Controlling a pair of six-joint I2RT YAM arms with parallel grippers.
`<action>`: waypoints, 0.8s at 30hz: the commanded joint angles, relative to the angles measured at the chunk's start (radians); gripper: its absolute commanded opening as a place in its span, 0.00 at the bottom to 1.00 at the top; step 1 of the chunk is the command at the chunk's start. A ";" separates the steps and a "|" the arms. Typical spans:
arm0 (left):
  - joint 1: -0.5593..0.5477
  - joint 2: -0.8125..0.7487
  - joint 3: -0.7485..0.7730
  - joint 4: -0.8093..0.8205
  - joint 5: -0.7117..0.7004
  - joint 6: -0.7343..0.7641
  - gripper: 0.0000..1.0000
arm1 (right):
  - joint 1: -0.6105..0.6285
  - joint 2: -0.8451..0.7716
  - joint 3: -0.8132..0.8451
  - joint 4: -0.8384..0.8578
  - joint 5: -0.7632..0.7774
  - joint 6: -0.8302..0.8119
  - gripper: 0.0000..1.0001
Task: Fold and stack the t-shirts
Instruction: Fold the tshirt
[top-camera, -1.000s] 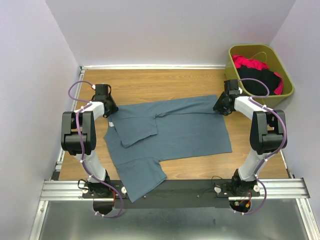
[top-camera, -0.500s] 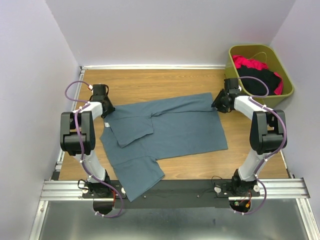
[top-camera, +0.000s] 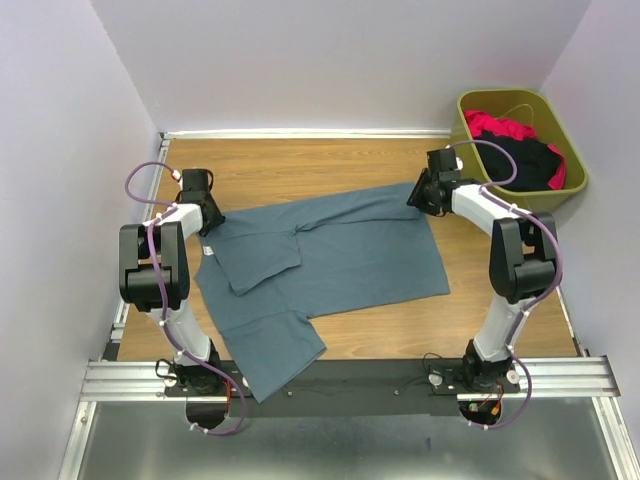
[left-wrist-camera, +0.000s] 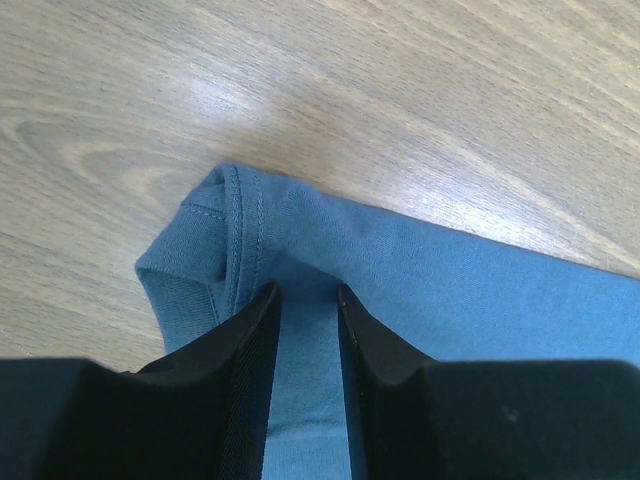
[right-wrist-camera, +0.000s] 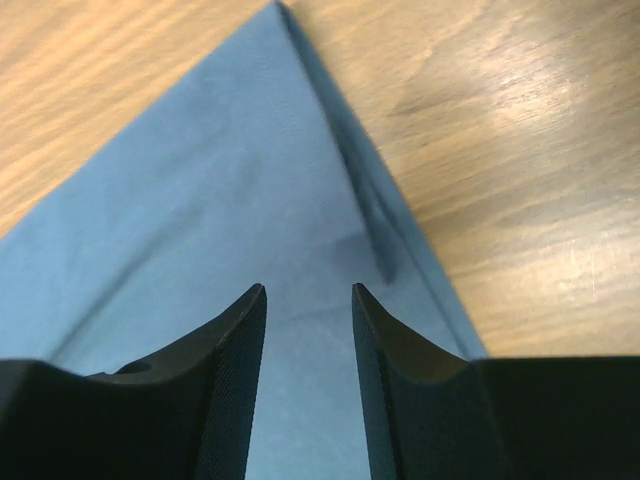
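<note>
A slate-blue t-shirt (top-camera: 350, 250) lies spread across the wooden table, one sleeve folded in over its left part. My left gripper (top-camera: 207, 224) is part open on its left edge; the left wrist view shows the fingers (left-wrist-camera: 308, 290) over cloth beside a stitched hem (left-wrist-camera: 235, 230). My right gripper (top-camera: 419, 194) is part open over the far right corner; the right wrist view shows the shirt (right-wrist-camera: 200, 200) under its fingers (right-wrist-camera: 308, 288). A red-pink t-shirt (top-camera: 497, 126) and a black t-shirt (top-camera: 522, 160) lie in the bin.
The olive-green bin (top-camera: 463, 122) stands at the far right corner, just right of my right arm. Walls close the table on the left, back and right. The shirt's near sleeve (top-camera: 280, 355) hangs over the black front rail (top-camera: 380, 385).
Both grippers have moved left, the right one also toward the back wall, dragging the slate-blue shirt with them. Its right edge has pulled in from the right side.
</note>
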 joint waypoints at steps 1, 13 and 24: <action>0.014 0.009 -0.008 -0.047 -0.043 0.017 0.38 | -0.001 0.077 0.034 0.006 0.050 0.024 0.45; 0.012 0.006 -0.013 -0.042 -0.031 0.019 0.38 | -0.001 0.121 0.033 0.009 0.056 0.038 0.44; 0.014 0.012 -0.010 -0.039 -0.022 0.021 0.38 | -0.001 0.123 0.016 0.005 0.087 -0.002 0.17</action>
